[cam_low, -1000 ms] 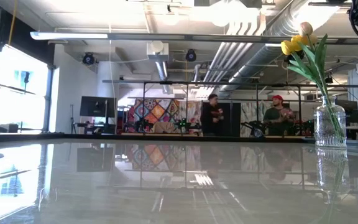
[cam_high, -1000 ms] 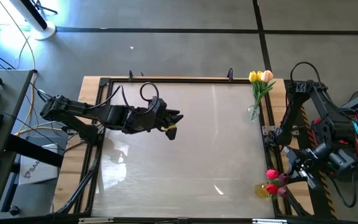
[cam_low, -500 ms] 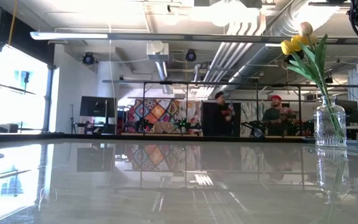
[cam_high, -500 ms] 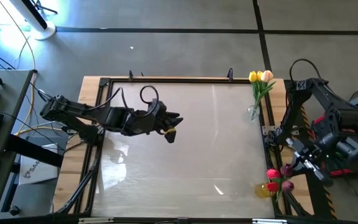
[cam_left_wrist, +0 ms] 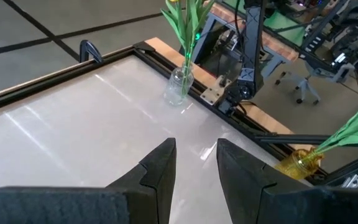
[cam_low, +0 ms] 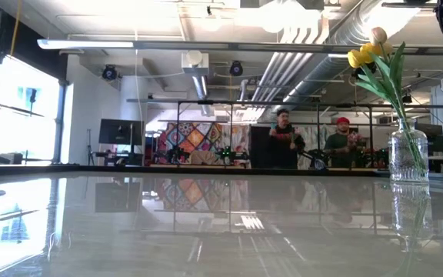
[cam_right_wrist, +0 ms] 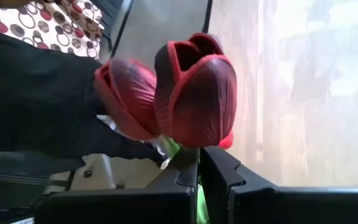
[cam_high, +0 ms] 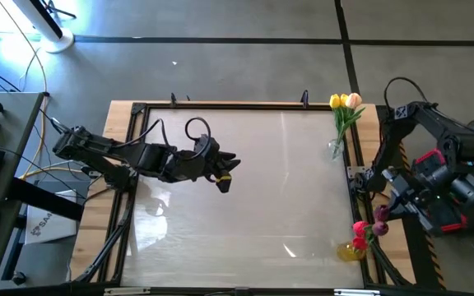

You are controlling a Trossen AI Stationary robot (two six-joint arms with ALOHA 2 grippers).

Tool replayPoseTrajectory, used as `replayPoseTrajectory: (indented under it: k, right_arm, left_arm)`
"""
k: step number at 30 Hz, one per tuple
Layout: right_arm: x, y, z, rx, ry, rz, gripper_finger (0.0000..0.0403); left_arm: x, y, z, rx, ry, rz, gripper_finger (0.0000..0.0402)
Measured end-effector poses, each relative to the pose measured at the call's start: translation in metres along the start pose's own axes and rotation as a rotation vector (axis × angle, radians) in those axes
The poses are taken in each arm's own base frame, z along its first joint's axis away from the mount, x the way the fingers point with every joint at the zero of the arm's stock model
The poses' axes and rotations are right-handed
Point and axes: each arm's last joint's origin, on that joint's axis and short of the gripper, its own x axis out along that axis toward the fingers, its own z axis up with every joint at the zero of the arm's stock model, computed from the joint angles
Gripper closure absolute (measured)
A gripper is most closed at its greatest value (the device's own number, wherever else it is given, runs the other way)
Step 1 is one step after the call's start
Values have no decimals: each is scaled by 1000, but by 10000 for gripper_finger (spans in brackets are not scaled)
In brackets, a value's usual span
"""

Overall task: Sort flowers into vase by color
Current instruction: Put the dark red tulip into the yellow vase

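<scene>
Two dark red tulips (cam_right_wrist: 194,93) sit right before my right gripper (cam_right_wrist: 199,163), its fingers pinched together at their stems, beside the yellow vase (cam_high: 350,251) at the counter's (cam_high: 237,189) right edge. My left gripper (cam_left_wrist: 194,165) hovers empty, part-open, over the counter's left half.

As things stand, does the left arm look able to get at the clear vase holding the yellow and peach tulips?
Probably yes. The left end effector hangs over bare table left of centre, empty, and nothing lies between it and the clear vase at the far right edge, though it is a long stretch.
</scene>
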Motion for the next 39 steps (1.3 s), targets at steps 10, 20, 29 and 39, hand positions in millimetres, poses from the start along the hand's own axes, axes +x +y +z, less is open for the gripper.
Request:
replayPoseTrajectory:
  k: [10, 20, 29, 39]
  right_arm:
    - [-9, 8, 10, -60, -44, 11, 403]
    - [-9, 5, 11, -80, -88, -23, 403]
    - [-4, 11, 9, -60, -82, -39, 403]
    - [-3, 11, 7, -26, -51, -40, 403]
  left_arm:
    - [0, 0, 0, 0, -5, 7, 298]
    - [1, 2, 1, -2, -15, 22, 298]
    - [3, 3, 2, -3, -17, 29, 298]
    - [15, 1, -5, -11, 6, 34, 298]
